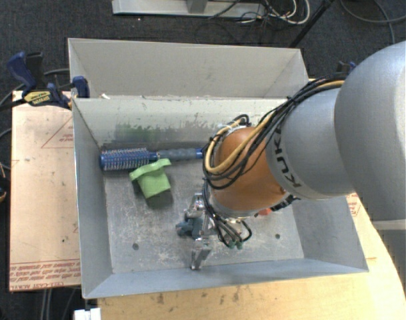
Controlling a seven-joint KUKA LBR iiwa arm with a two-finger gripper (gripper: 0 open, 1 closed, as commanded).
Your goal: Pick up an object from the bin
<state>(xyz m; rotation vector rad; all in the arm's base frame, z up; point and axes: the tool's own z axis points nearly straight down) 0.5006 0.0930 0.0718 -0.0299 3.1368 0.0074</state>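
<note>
Hovering low by the front wall of the bin (pixel 93 219), the gripper (pixel 199 244) is over bare floor; I cannot tell whether it is spread or pinched. Green plastic piece (pixel 151 179) lies nearest, up-left. Blue hairbrush (pixel 133 157) lies beyond it, by the back wall. Both rest on the floor, so I judge the pick not yet made.

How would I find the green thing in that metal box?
Look into the grey bin, toward the left of its floor. Right beside the long blue hairbrush at the back wall lies a green plastic piece. It is short, blocky and bright green, while the brush is long and thin.
</note>
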